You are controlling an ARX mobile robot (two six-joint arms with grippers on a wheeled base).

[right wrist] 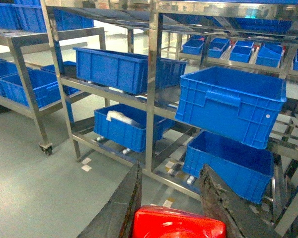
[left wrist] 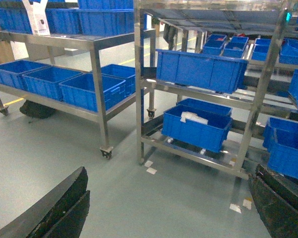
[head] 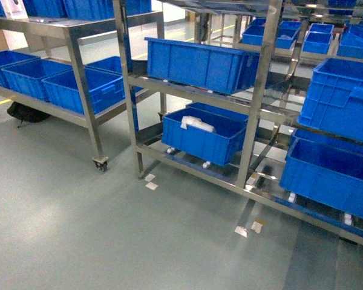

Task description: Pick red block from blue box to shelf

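The right gripper [right wrist: 179, 208] has its two dark fingers closed in on the red block [right wrist: 179, 225], which sits between them at the bottom of the right wrist view; the left gripper [left wrist: 169, 208] stands wide apart with nothing between its fingers, only bare floor. Ahead rises the shelf [head: 263, 78], a stainless-steel rack of square uprights and roller tiers. Its tiers are loaded with deep-blue ribbed crates: a tilted crate [right wrist: 231, 104] on the right, a long crate [head: 196, 63] on the middle tier, and a lower crate [head: 202, 139] holding a white bag [head: 196, 124]. A second steel rack on castors [head: 78, 36] stands to the left, and small paper scraps [head: 150, 181] lie on the floor. The blue boxes are in view. The block looks already lifted and is well apart from the shelf, so the carry remains. The risk I judge greatest is placement: the open rails and rollers leave gaps, and a small block released there could roll or drop through. The tilted crate also crowds the approach, so the arm could clip its rim.
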